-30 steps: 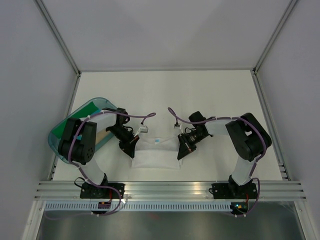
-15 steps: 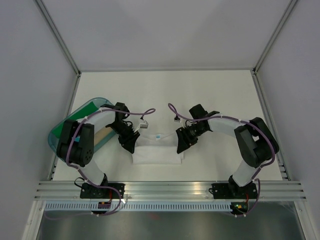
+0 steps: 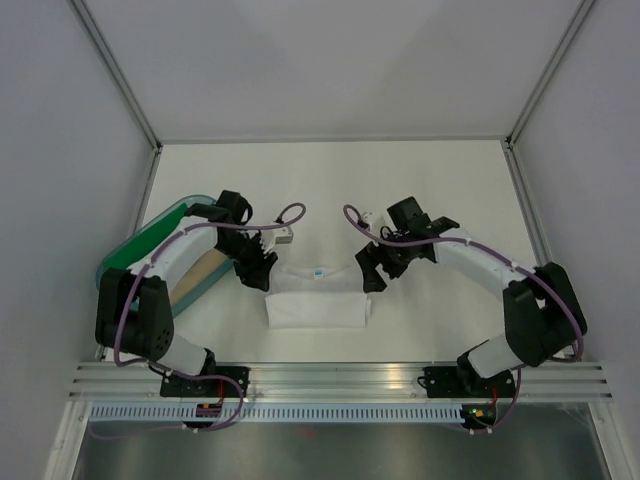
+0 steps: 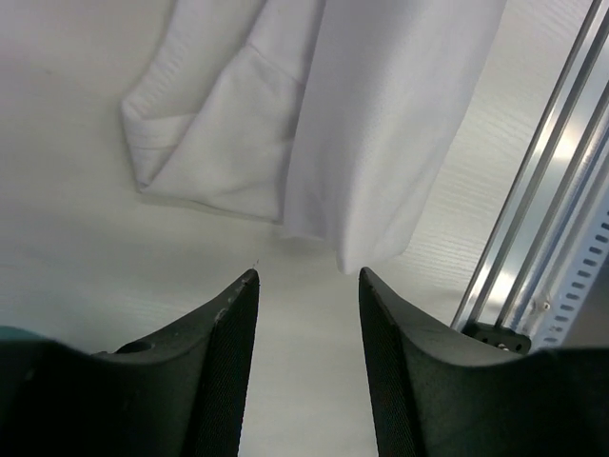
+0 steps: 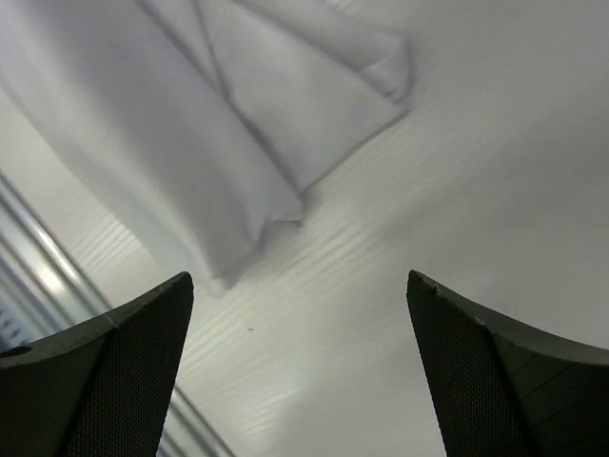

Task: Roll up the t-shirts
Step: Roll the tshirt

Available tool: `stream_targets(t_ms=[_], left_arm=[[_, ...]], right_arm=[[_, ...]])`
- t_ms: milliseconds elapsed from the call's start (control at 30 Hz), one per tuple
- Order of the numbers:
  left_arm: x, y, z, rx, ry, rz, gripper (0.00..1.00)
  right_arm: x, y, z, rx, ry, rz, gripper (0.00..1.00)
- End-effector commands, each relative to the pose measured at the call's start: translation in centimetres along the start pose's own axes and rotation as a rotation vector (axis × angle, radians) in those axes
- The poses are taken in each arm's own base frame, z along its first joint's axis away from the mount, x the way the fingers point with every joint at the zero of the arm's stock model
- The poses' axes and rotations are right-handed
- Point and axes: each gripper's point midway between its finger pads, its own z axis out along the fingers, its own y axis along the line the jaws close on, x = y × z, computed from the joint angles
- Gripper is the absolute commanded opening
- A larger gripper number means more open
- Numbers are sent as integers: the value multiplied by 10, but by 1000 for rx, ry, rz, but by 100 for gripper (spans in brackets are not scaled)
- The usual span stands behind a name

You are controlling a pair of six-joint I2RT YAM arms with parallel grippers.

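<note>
Top external view: a plain white cloth t-shirt (image 3: 316, 298), folded into a band, lies flat on the pale table (image 3: 440, 190) between the left gripper (image 3: 262, 278) and right gripper (image 3: 368, 278), both spread and empty, likely flanking it ready for rolling.

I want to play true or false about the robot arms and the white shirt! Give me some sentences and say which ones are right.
1. The white t-shirt lies folded on the table between both grippers. True.
2. The left gripper is squeezing the shirt. False: its jaws are open and empty.
3. The right gripper is open. True.
4. The teal tub sits at the table's right edge. False: it sits at the left edge.
</note>
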Motion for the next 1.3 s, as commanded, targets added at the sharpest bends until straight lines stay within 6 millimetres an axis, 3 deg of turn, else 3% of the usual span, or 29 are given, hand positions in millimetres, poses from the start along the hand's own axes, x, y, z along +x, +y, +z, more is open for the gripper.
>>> stream_targets(t_ms=[0, 100, 133, 167, 200, 267, 333, 367, 400, 433, 500, 600, 700, 733, 800, 867, 967, 1033, 1133, 1267], left_arm=[[-45, 5, -34, -147, -165, 117, 52], [-64, 14, -61, -324, -233, 247, 56], [-68, 11, -68, -373, -232, 334, 58], [-69, 8, -68, -378, -229, 379, 61], [-63, 3, -59, -361, -211, 404, 65], [-52, 0, -44, -330, -174, 365, 66], [-44, -5, -31, -297, -133, 317, 64], [-41, -7, -26, -285, -123, 263, 63], [-39, -7, -23, -286, -109, 237, 61], [-40, -9, -23, -286, -119, 190, 60], [-39, -13, -26, -294, -134, 170, 59], [-29, -19, -24, -303, -138, 173, 59], [-11, -18, -21, -355, -111, 108, 58], [-2, -20, -17, -356, -100, 61, 58], [7, -23, -17, -383, -97, 45, 57], [18, -26, -12, -384, -93, 61, 55], [19, -33, -10, -382, -126, 123, 53], [17, -36, -10, -378, -138, 142, 53], [2, -34, -16, -403, -191, 142, 55], [-15, -42, -43, -464, -280, 176, 67]], right_arm=[[-58, -33, -65, 350, -235, -217, 98], [-96, -41, -128, 642, -419, -426, 98], [-99, -40, -132, 669, -447, -466, 98], [-117, -38, -149, 717, -546, -495, 98], [-122, -37, -150, 722, -584, -490, 98], [-131, -40, -143, 693, -666, -383, 98], [-140, -21, -128, 546, -679, -358, 98], [-125, -19, -103, 463, -560, -373, 98], [-122, -4, -91, 352, -516, -411, 91], [-116, -2, -82, 307, -443, -363, 86], [-109, 4, -75, 265, -401, -277, 68], [-92, 15, -64, 257, -403, -251, 60], [-77, 28, -54, 218, -432, -46, 54], [-67, 28, -50, 216, -408, 91, 51], [-44, 23, -39, 233, -359, 199, 47], [-35, 21, -41, 264, -392, 235, 46], [-26, 44, -33, 203, -440, 135, 45], [-35, 51, -35, 174, -465, 95, 45], [-49, 47, -32, 197, -427, 138, 47], [-48, 45, -24, 201, -402, 225, 63]])
